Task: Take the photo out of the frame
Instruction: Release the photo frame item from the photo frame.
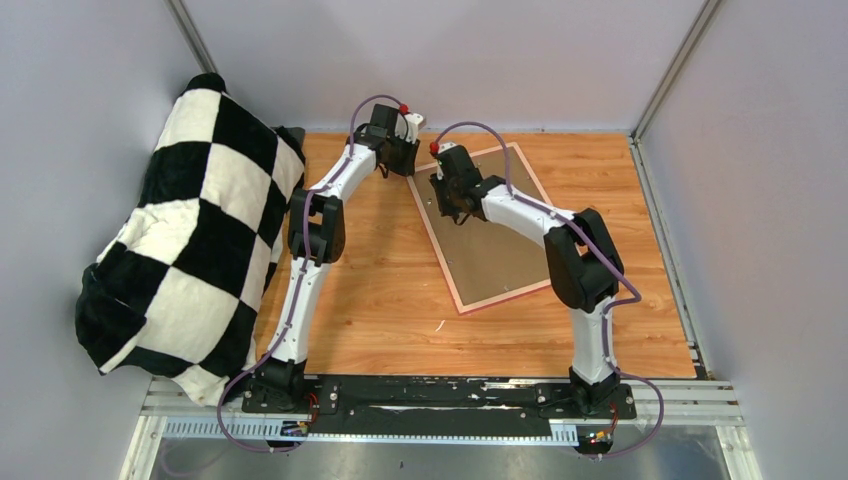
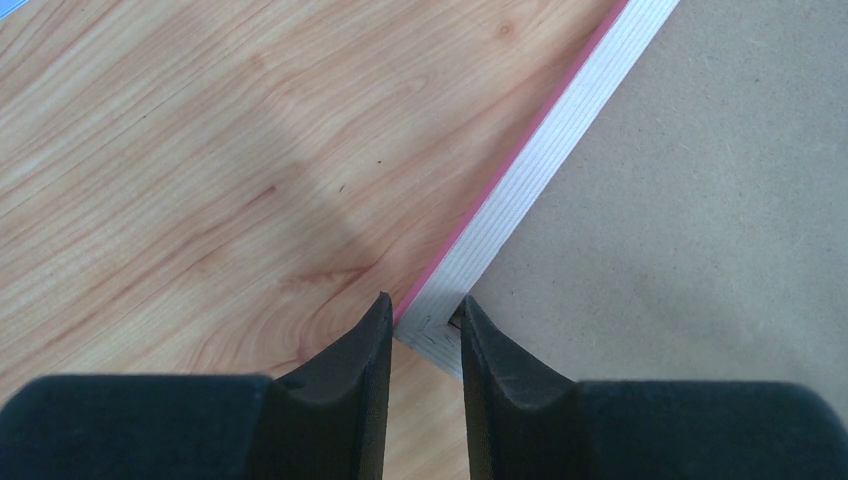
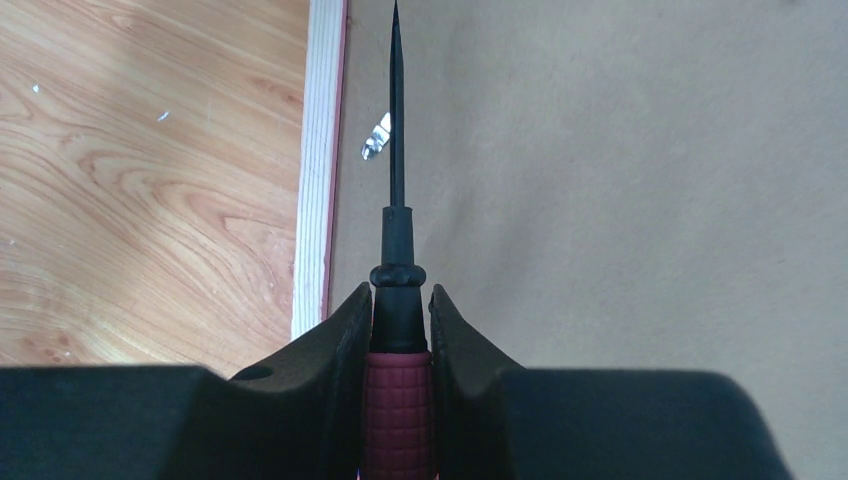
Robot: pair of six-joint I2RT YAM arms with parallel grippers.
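The frame (image 1: 436, 240) lies flat and face down on the tabletop (image 1: 380, 280), toward its far middle, turned askew. Its narrow pink edge borders a pale ribbed rim around the brown backing board (image 1: 490, 260).

Checkered blanket (image 1: 190, 230), wooden table (image 1: 380, 290), screwdriver (image 3: 397, 150)

Robot lab test cell, plain pale wall panels (image 1: 450, 60) joined by metal corner posts (image 1: 679, 60), wood-grain tabletop (image 1: 380, 290), left arm (image 1: 310, 230) and right arm (image 1: 580, 260) bolted to a black base plate (image 1: 440, 392) on an aluminium rail (image 1: 690, 400), purple cables (image 1: 470, 123) looping over the arms, checked blanket (image 1: 190, 230) heaped at left
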